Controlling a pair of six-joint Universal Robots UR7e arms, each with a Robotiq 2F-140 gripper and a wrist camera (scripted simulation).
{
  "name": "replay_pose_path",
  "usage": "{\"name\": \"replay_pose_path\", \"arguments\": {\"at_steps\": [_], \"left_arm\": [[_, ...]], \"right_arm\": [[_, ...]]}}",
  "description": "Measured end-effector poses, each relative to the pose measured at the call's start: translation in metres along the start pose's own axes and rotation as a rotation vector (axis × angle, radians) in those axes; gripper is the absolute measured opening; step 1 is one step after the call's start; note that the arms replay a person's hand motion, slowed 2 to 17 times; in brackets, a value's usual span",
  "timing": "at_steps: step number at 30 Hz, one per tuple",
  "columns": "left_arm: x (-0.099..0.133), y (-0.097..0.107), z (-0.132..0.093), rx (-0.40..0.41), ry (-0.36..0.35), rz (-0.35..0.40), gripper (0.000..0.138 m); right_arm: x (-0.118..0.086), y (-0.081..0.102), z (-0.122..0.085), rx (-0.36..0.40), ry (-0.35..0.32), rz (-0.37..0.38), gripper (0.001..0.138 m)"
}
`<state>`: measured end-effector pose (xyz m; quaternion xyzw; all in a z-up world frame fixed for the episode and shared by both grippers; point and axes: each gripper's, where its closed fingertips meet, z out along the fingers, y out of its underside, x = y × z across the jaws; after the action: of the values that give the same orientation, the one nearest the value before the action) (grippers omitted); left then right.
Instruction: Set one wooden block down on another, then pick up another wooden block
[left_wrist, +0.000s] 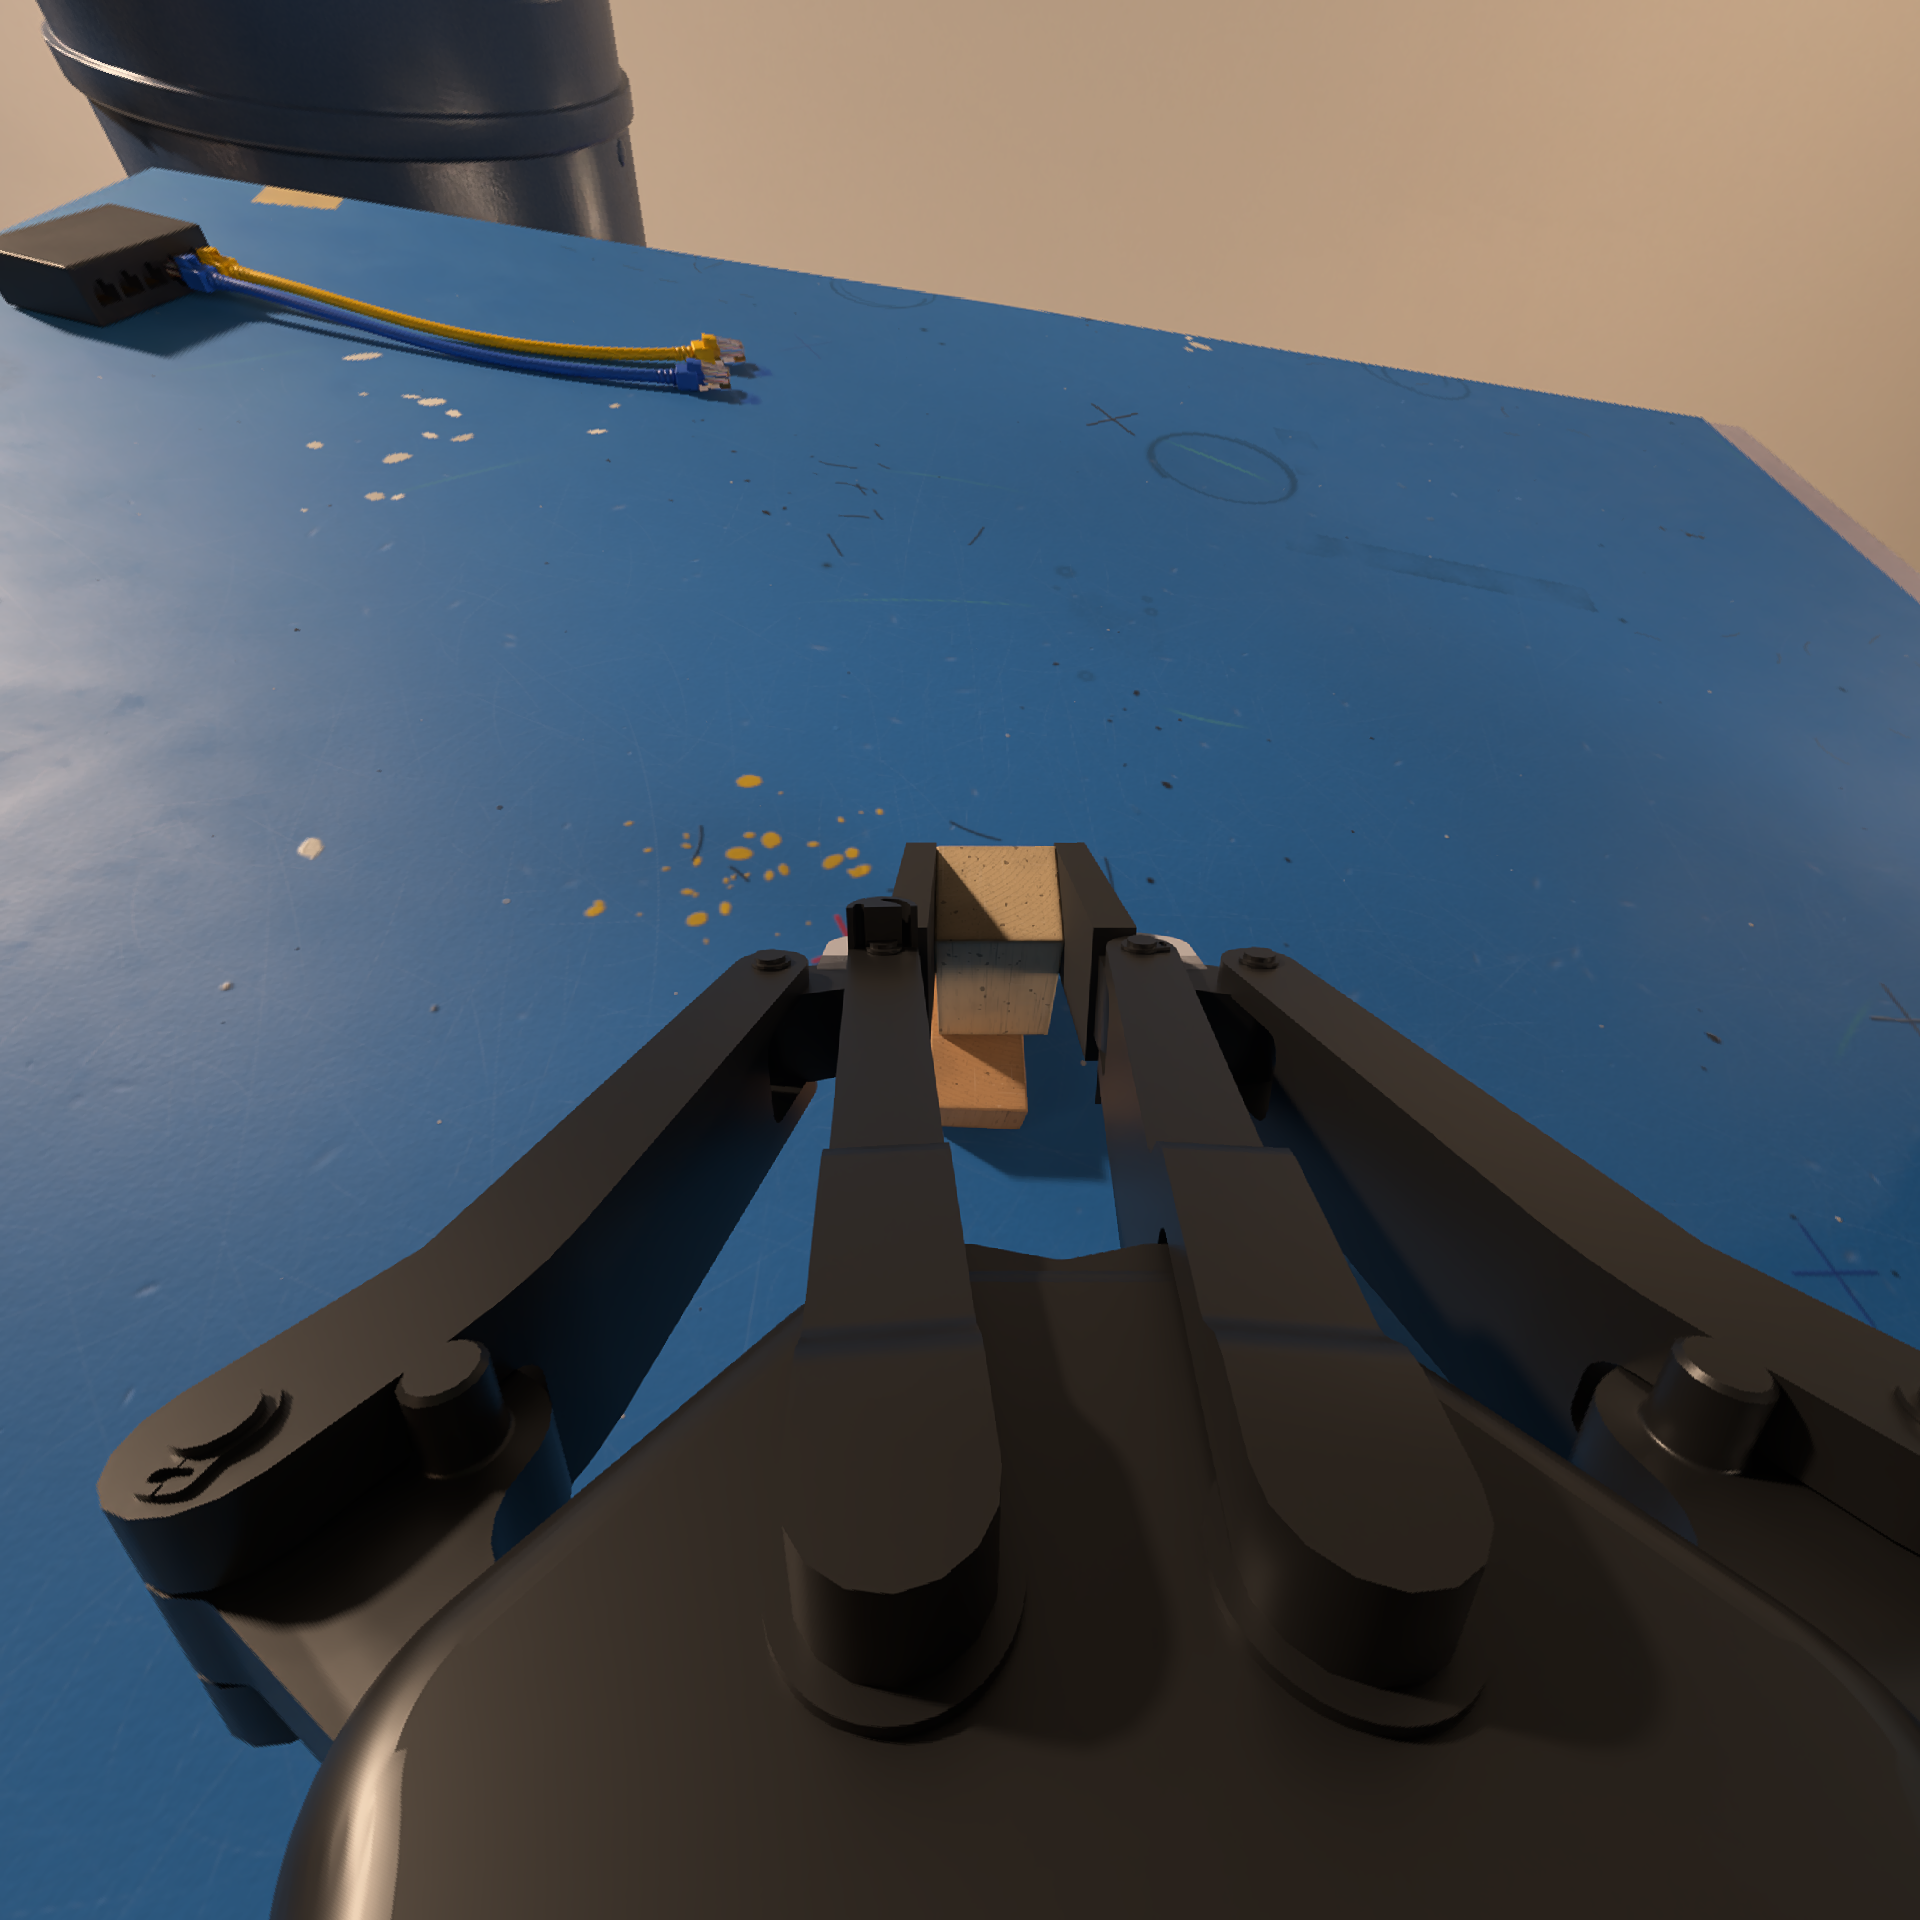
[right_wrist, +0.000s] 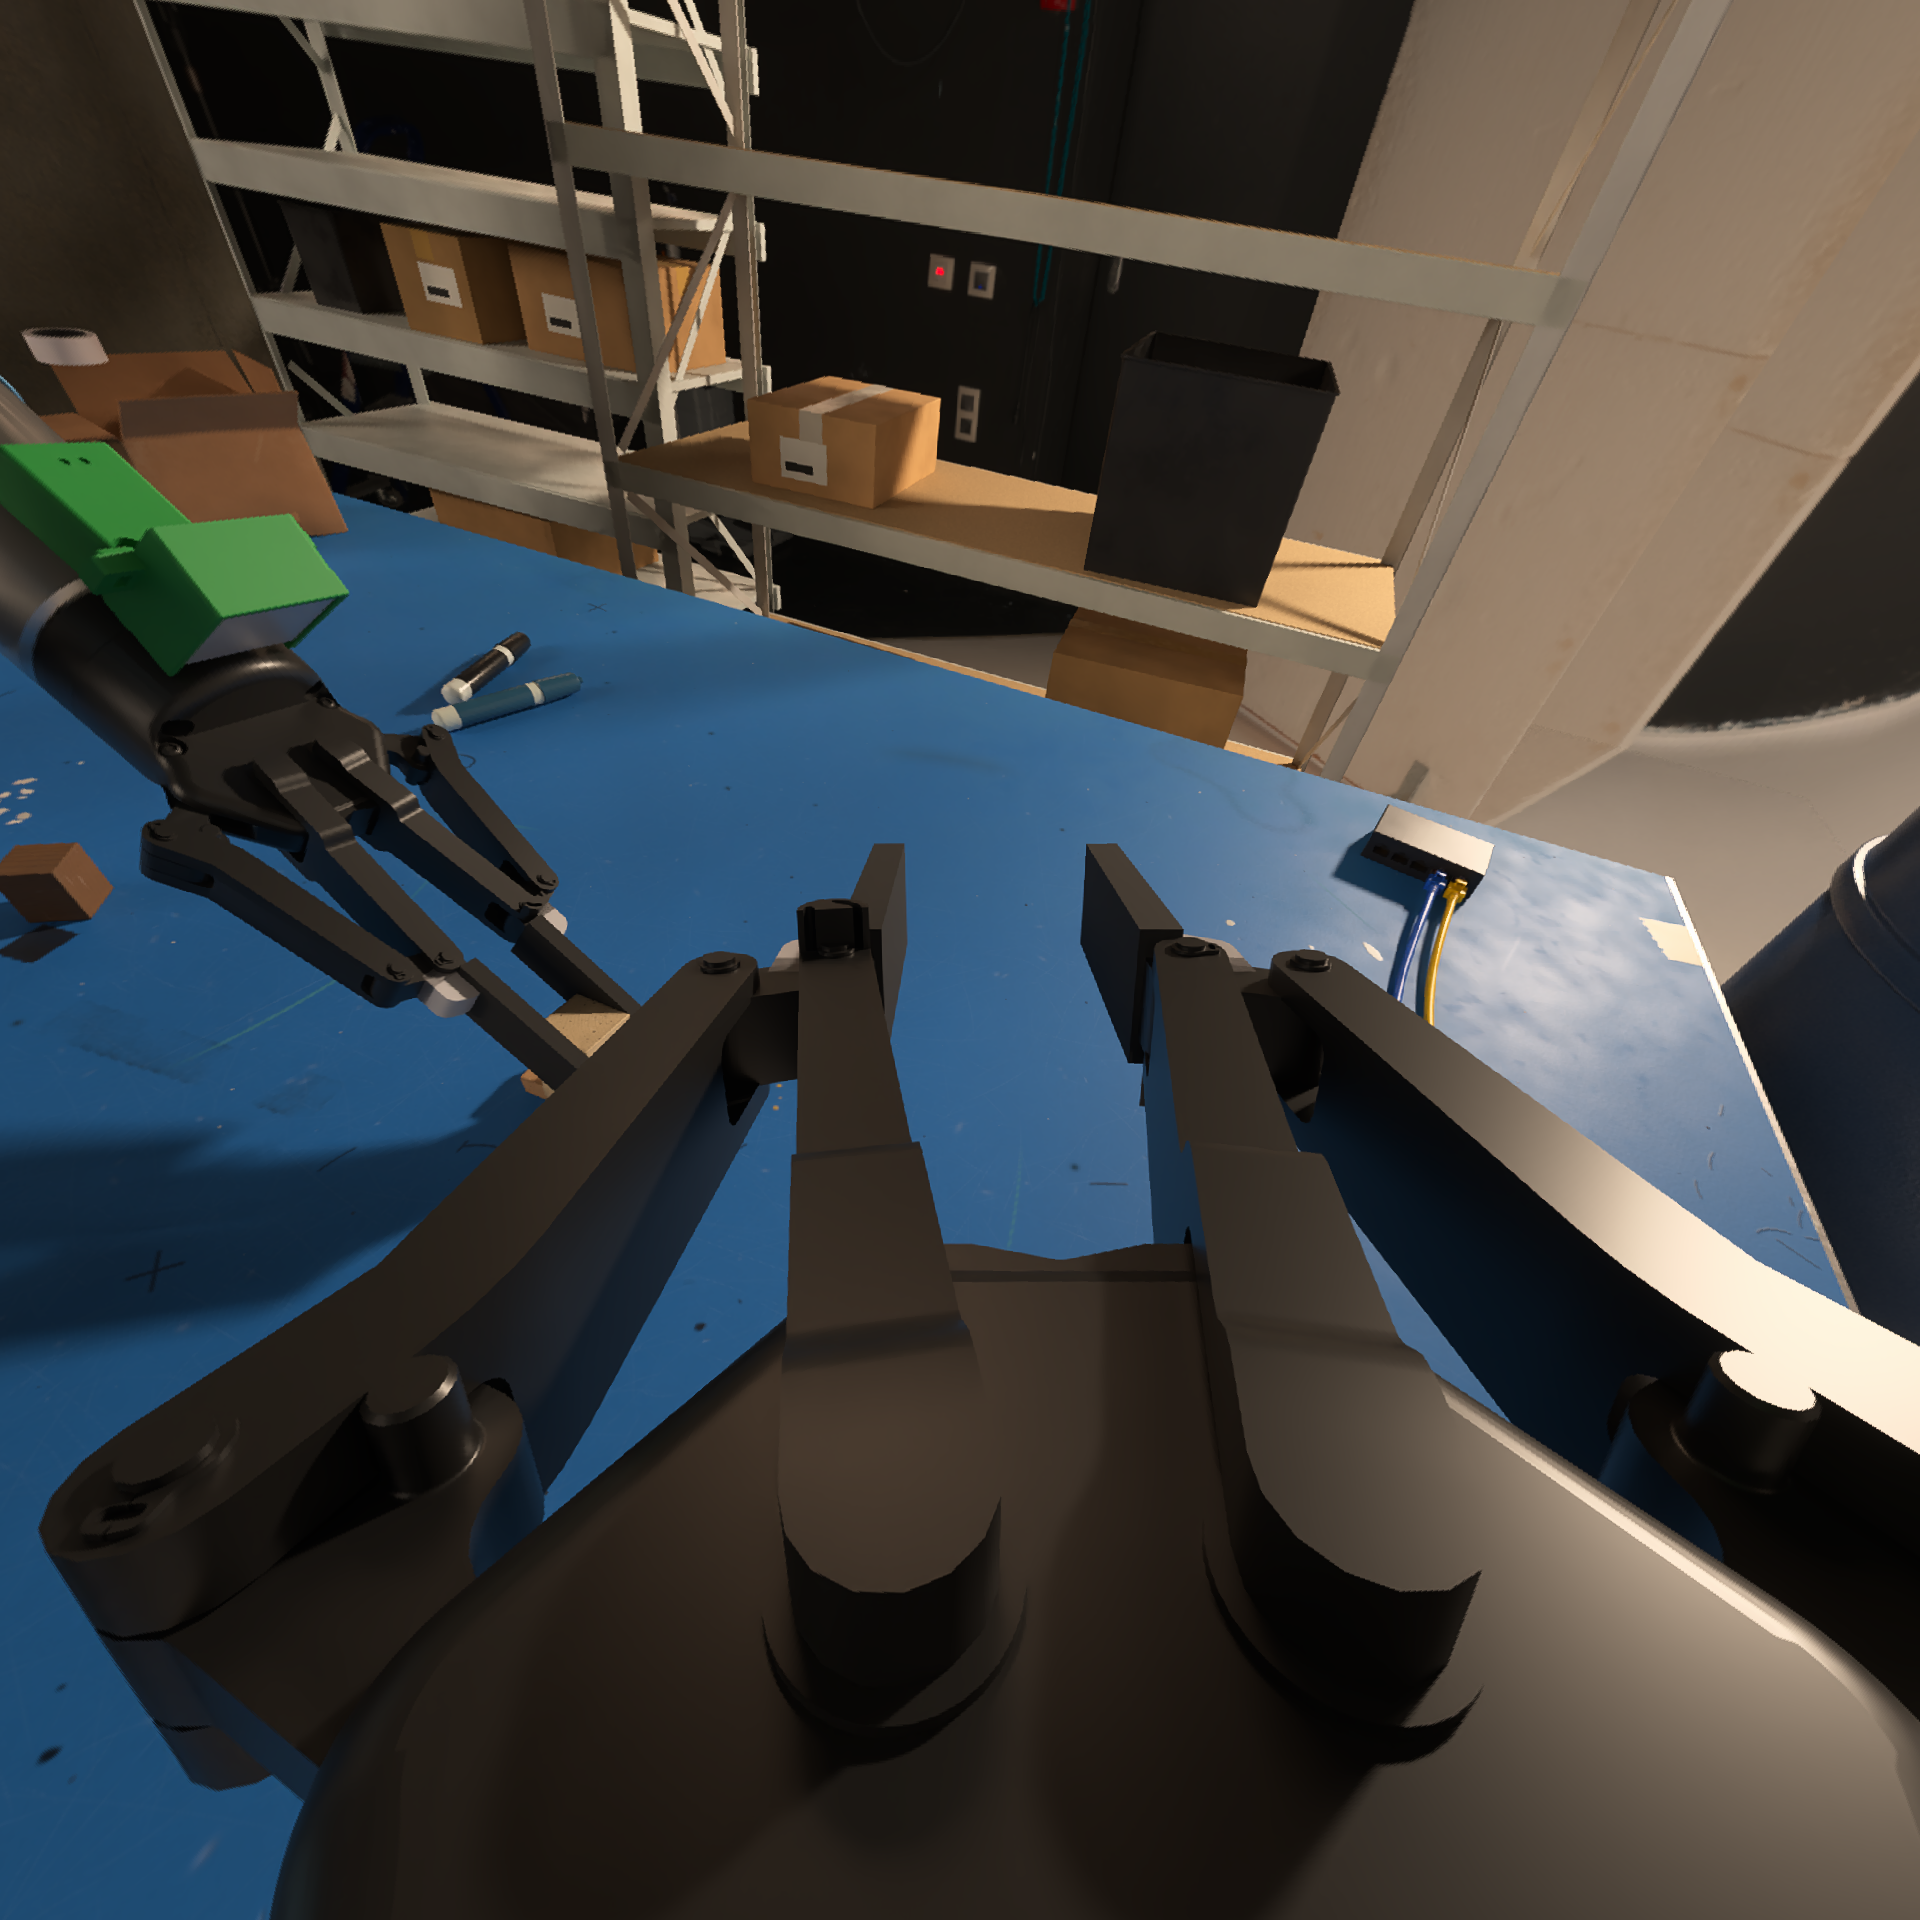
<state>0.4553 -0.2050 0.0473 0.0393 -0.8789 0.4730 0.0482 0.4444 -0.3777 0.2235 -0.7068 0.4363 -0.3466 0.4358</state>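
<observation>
In the left wrist view my left gripper (left_wrist: 997, 878) is shut on a pale wooden block (left_wrist: 1000, 940). It holds that block right over a second, more orange wooden block (left_wrist: 982, 1086) lying on the blue table (left_wrist: 520, 675); I cannot tell whether the two touch. The right wrist view shows the left gripper (right_wrist: 566, 1023) with the pale block (right_wrist: 590, 1021) and a sliver of the lower block (right_wrist: 537, 1084) at the left. A dark brown wooden block (right_wrist: 52, 881) sits alone at the far left. My right gripper (right_wrist: 992, 899) is open and empty above bare table.
A black network switch (left_wrist: 88, 260) with blue and yellow cables (left_wrist: 468, 338) lies at the table's far left corner; it also shows in the right wrist view (right_wrist: 1434, 847). Two marker pens (right_wrist: 504, 681) lie beyond the left arm. Shelves with cardboard boxes (right_wrist: 842, 436) stand past the table edge.
</observation>
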Motion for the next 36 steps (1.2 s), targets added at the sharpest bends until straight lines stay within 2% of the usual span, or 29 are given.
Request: {"name": "replay_pose_path", "arguments": {"at_steps": [18,20,22,36], "left_arm": [[0.0,0.0,-0.007,0.011,-0.038,0.023,0.03],[-0.001,-0.002,-0.009,0.021,-0.048,0.023,0.047],[0.0,-0.003,-0.011,0.03,-0.053,0.022,0.051],[0.016,-0.02,-0.036,0.102,-0.051,0.016,0.053]], "right_arm": [[-0.001,0.001,0.001,-0.005,-0.007,0.001,0.046],[-0.001,0.001,0.002,-0.005,-0.007,0.002,0.046],[-0.001,0.001,0.002,-0.006,-0.007,0.003,0.046],[0.001,0.003,0.001,-0.01,-0.001,0.007,0.046]]}}
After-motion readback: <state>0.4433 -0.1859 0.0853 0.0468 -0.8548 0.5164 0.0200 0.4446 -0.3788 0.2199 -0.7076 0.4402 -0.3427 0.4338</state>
